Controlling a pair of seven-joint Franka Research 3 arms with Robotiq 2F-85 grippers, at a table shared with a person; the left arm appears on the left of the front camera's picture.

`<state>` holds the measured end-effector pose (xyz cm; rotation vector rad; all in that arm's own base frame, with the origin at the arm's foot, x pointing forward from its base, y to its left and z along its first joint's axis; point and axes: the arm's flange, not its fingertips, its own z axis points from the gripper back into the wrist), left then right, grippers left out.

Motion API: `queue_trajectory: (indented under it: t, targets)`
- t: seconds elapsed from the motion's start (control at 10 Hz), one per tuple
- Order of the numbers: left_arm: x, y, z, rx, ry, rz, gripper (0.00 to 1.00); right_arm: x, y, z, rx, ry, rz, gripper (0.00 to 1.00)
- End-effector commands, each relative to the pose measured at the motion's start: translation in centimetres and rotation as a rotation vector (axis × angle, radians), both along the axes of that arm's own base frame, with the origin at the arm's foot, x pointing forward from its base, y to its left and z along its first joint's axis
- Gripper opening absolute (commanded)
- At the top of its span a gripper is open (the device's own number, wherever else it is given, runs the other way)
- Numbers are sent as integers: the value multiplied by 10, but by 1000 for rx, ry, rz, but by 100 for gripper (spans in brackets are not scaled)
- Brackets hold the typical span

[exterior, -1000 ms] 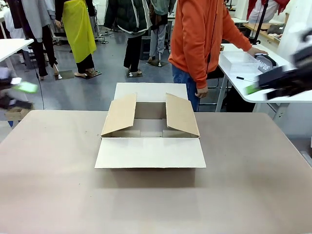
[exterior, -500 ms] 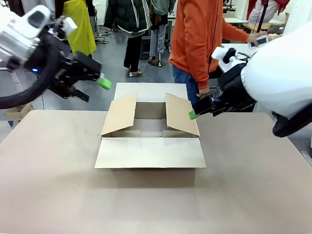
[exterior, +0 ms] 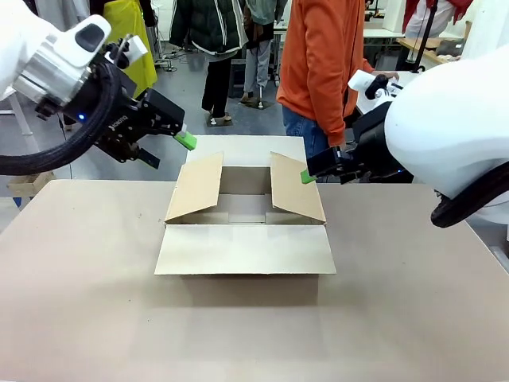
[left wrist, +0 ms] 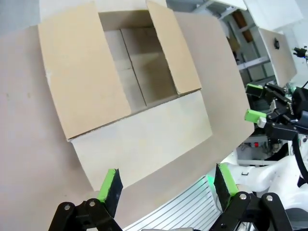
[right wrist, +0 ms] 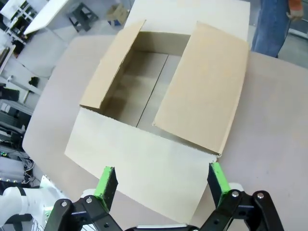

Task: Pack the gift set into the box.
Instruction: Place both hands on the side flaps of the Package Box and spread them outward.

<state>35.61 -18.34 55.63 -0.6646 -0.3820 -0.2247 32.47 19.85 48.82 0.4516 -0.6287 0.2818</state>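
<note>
Tabletop (exterior: pixel 413 318): box (exterior: pixel 245 248) was found open-flapped; left gripper (left wrist: pixel 167 183) and right gripper (right wrist: pixel 162 183) were held spread, empty (packing judged unstarted; gift set needed next).

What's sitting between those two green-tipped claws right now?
The open box, side flaps raised; front view shows left gripper and right gripper flanking it.
</note>
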Motion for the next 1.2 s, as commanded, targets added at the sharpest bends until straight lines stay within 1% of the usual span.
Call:
queue_trajectory:
  t: [0.0,0.1,0.2,0.3,0.4,0.6,0.9,1.0,1.1]
  targets:
    - [1,-5,-4,6,7,-1,100,-1,1,0,-22,4,21,100]
    - [18,-32,-3,89,17,-36,100,-1,1,0,-22,4,21,100]
    - [44,-56,-1,117,31,44,100,-1,1,0,-22,4,21,100]
    - [66,-79,-2,187,64,66,100,-1,1,0,-22,4,21,100]
    - [82,-99,-8,263,62,157,100,-1,1,0,-22,4,21,100]
    - [105,-131,-28,382,104,230,100,-1,1,0,-22,4,21,100]
    - [133,-152,-59,497,139,372,100,-1,1,0,-22,4,21,100]
    - [139,-159,-71,555,159,392,100,-1,1,0,-22,4,21,100]
    - [145,-166,-80,577,151,401,100,-1,1,0,-22,4,21,100]
